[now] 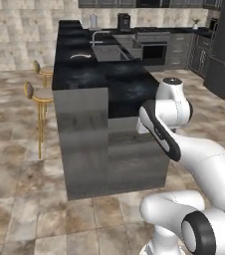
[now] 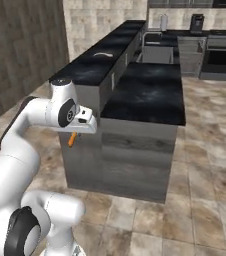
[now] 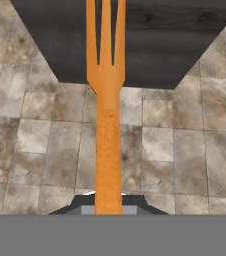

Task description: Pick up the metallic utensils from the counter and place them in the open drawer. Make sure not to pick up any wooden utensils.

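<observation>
Marbled black counter (image 2: 147,95), tiled floor (image 3: 175,145), perhaps stools (image 1: 40,92)

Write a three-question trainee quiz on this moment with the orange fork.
1. True or false: the gripper is shut on the orange fork.
2. In the hand view, which way do the fork's tines point? A) away from the gripper B) back at the gripper
3. Fill in: the silver utensil lies on the black ____.

Key: 1 true; 2 A; 3 counter.
</observation>
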Tool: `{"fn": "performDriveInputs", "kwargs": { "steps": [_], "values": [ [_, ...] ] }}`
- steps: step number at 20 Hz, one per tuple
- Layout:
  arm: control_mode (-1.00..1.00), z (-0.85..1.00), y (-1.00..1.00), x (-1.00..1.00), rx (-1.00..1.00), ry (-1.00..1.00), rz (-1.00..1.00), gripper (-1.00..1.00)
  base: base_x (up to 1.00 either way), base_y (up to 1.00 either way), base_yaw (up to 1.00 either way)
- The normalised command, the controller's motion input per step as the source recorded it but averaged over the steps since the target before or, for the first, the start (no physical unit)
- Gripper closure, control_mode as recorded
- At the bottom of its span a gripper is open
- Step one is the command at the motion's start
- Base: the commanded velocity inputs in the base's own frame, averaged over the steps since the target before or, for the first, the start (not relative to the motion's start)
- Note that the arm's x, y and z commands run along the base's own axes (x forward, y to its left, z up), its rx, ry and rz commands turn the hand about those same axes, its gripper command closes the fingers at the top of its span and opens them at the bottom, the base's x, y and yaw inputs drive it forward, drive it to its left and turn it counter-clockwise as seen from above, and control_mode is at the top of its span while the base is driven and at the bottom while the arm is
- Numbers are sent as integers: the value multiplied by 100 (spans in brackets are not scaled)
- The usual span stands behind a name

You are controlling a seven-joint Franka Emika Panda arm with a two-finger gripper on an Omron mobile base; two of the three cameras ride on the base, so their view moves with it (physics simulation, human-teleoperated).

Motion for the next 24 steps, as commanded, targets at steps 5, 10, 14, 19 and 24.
{"fn": "performDriveInputs", "kwargs": {
  "steps": [5,10,14,19,24],
  "values": [
    [100,0,0,0,0,0,0,100,5,-100,-3],
    [100,0,0,0,0,0,0,100,17,-100,-9],
    [100,0,0,0,0,0,0,100,32,-100,-16],
    [100,0,0,0,0,0,0,100,44,-100,-23],
    [100,0,0,0,0,0,0,100,83,-94,-10]
  ]
}}
